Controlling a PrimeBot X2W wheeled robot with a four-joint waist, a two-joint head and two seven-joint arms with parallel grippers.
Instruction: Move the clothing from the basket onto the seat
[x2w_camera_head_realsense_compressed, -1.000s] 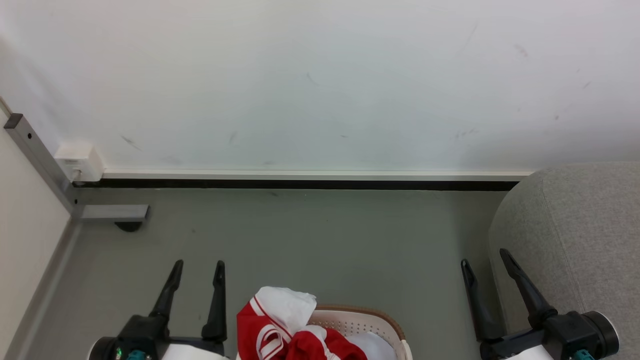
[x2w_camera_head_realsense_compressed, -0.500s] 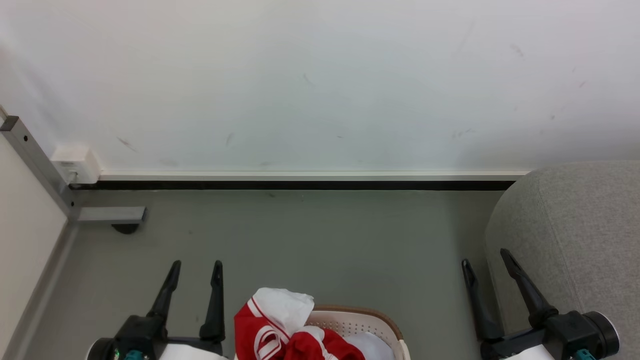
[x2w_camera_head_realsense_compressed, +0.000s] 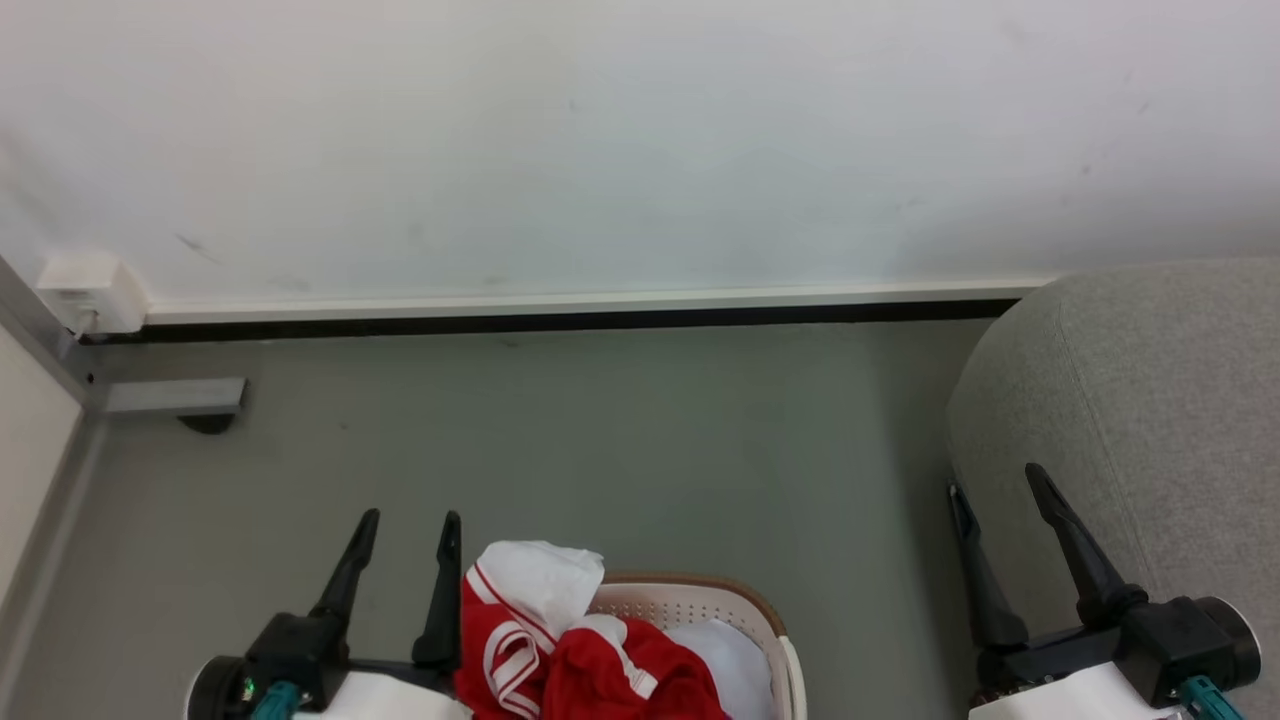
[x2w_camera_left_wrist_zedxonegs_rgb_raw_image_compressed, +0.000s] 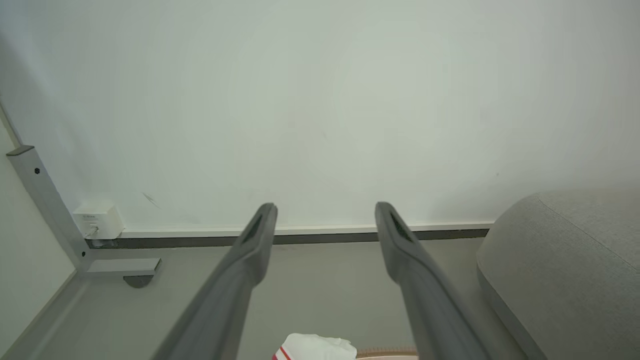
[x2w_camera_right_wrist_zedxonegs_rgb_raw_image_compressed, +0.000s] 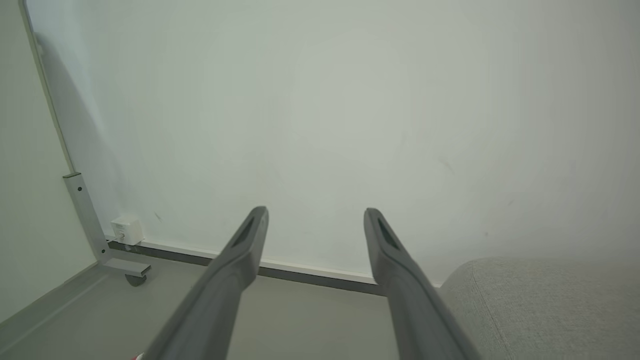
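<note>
The red and white clothing (x2w_camera_head_realsense_compressed: 560, 640) is heaped in the cream basket (x2w_camera_head_realsense_compressed: 740, 610) at the bottom middle of the head view, spilling over its left rim. A white corner of the clothing (x2w_camera_left_wrist_zedxonegs_rgb_raw_image_compressed: 315, 347) shows at the bottom of the left wrist view. My left gripper (x2w_camera_head_realsense_compressed: 410, 520) stands open just left of the pile, nothing between its fingers. My right gripper (x2w_camera_head_realsense_compressed: 995, 480) is open and empty beside the big light-grey seat (x2w_camera_head_realsense_compressed: 1150, 400) on the right. The seat (x2w_camera_left_wrist_zedxonegs_rgb_raw_image_compressed: 565, 265) fills the right side of the left wrist view, and the seat (x2w_camera_right_wrist_zedxonegs_rgb_raw_image_compressed: 540, 305) sits at the lower right of the right wrist view.
A white wall (x2w_camera_head_realsense_compressed: 640, 150) with a dark skirting strip runs across ahead. A grey metal post with a foot (x2w_camera_head_realsense_compressed: 170, 397) and a small white box (x2w_camera_head_realsense_compressed: 85, 290) stand in the left corner. Grey floor (x2w_camera_head_realsense_compressed: 600, 440) lies between basket and wall.
The whole head view has shifted: wall base and corner post sit higher and further left, so the camera tilted down. Both grippers stay open.
</note>
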